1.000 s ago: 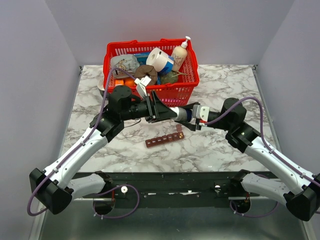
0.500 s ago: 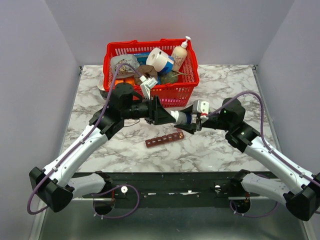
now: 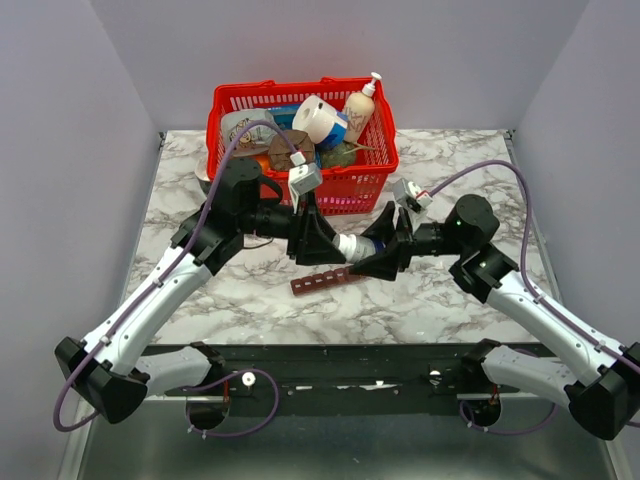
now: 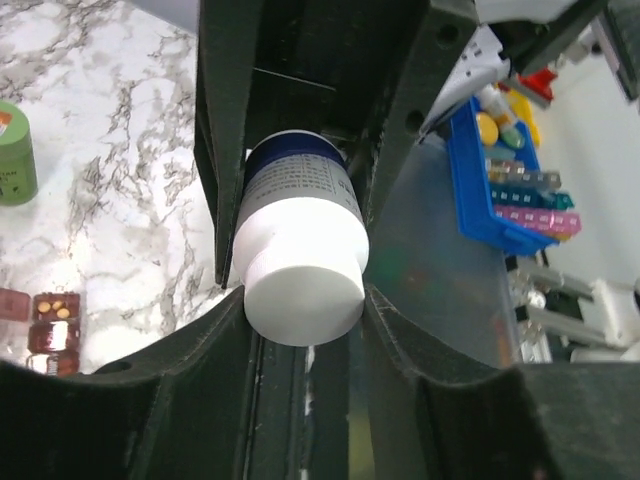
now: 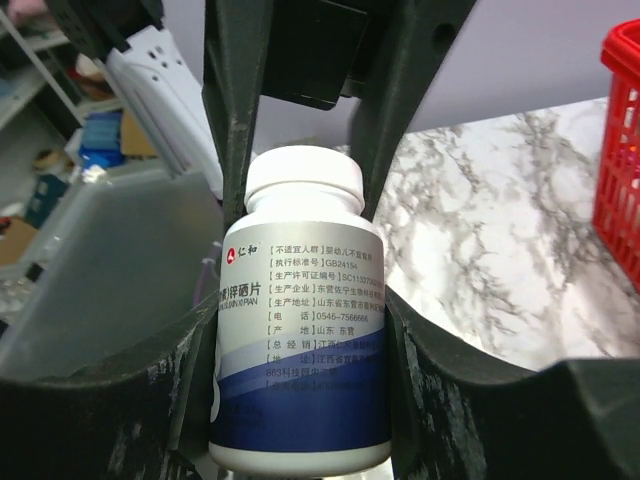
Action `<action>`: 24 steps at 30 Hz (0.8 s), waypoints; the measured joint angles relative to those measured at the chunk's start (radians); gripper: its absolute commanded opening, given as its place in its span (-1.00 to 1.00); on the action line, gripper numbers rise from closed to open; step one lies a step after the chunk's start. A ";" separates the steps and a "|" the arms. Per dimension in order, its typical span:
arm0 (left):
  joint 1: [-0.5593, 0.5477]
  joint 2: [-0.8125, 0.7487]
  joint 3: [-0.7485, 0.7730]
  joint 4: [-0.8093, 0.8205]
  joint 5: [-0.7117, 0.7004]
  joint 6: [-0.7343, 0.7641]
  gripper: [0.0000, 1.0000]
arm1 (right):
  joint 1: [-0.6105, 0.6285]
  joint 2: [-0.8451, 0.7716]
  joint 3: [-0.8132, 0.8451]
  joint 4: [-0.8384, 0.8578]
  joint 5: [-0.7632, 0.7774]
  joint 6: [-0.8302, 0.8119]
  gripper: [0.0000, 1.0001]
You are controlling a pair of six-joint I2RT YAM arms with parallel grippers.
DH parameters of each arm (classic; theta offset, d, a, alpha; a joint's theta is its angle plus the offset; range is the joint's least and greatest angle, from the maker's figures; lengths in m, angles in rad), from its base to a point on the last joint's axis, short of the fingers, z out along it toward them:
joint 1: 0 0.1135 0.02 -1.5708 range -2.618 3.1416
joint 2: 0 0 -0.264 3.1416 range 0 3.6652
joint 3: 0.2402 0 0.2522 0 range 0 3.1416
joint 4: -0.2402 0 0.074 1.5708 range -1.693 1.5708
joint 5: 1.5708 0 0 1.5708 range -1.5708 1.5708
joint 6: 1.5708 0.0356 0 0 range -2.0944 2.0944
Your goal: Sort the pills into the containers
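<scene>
**Both tools clamp the pill bottle above the red strip**

The pill bottle (image 3: 352, 247) hangs on its side in mid-air between the two arms, over the right end of the containers (image 3: 318, 281). The left tool (image 3: 333, 245) is pressed onto the white cap (image 4: 303, 295), and the right tool (image 3: 368, 256) pinches the labelled body. A second ago the left tool stood spread wide around the cap end, not yet gripping, while the right tool alone held the bottle. The bottle was also higher then, nearer the red basket (image 3: 372, 182). Since then both wrists have rolled and the pair has dropped toward the near side of the bench (image 3: 450, 295). The containers lie flat where they were, a dark-red strip at a slant. Their right end was visible before and is now hidden under the tools.
</scene>
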 measured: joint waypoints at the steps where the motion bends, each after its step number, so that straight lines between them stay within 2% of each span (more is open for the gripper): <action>1: 0.000 0.011 0.021 -0.024 0.014 0.030 0.34 | -0.002 0.001 -0.001 0.005 -0.003 0.011 -0.99; 2: -0.001 0.019 0.031 -0.027 0.027 0.047 0.46 | 0.000 0.002 -0.003 0.027 -0.015 0.035 -0.99; 4: -0.014 0.037 0.047 -0.016 0.046 0.067 0.58 | 0.011 0.006 -0.011 0.052 -0.036 0.065 -0.99; 5: -0.016 0.044 0.049 -0.002 0.047 0.067 0.80 | 0.017 0.011 -0.013 0.055 -0.042 0.069 -0.99; 7: -0.018 0.050 0.044 0.023 0.049 0.052 0.98 | 0.028 0.014 -0.015 0.059 -0.048 0.068 -0.99; 12: 0.015 0.008 -0.039 0.192 0.033 -0.106 0.97 | 0.031 0.013 -0.016 0.056 -0.051 0.026 -0.99; 17: 0.079 -0.085 -0.091 0.264 -0.043 -0.262 0.97 | 0.031 0.008 -0.014 0.037 -0.041 -0.056 -0.99; 24: 0.102 -0.206 -0.235 0.340 -0.200 -0.570 0.97 | 0.029 -0.006 0.029 -0.056 0.042 -0.319 -0.99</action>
